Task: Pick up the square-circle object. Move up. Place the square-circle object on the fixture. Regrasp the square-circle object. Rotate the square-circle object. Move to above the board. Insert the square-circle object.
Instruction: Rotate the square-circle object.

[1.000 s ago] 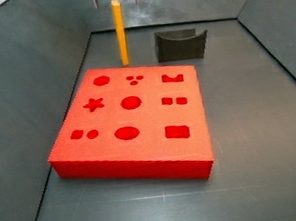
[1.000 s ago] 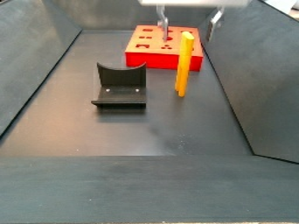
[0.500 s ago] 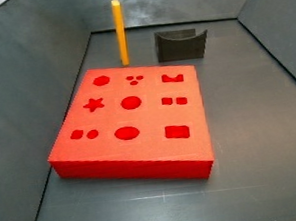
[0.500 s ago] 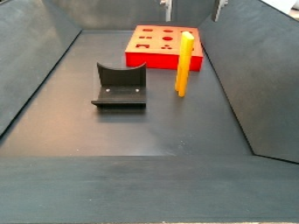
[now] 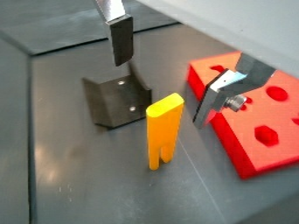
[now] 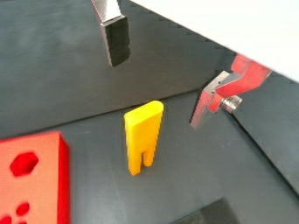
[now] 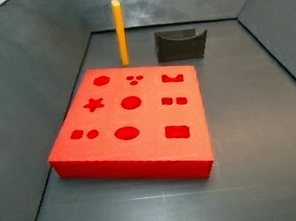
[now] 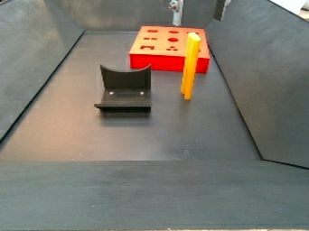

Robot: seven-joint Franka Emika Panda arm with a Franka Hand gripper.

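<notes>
You see the square-circle object (image 7: pixel 120 31) standing upright on the dark floor, its lower end just beyond the far edge of the board (image 7: pixel 131 114) and near the fixture (image 7: pixel 181 44). In a side view the yellow-orange peg (image 8: pixel 190 65) stands beside the board's (image 8: pixel 169 48) corner, apart from the fixture (image 8: pixel 123 87) (which sits alone toward the middle of the floor). The gripper (image 5: pixel 170 63) hangs above the peg with its fingers (image 5: pixel 121 39) spread wide, holding nothing; in both wrist views the peg (image 6: pixel 142 136) stands free below the gap between the plates. In a side view only the fingertips (image 8: pixel 176 13) show at the top edge.
</notes>
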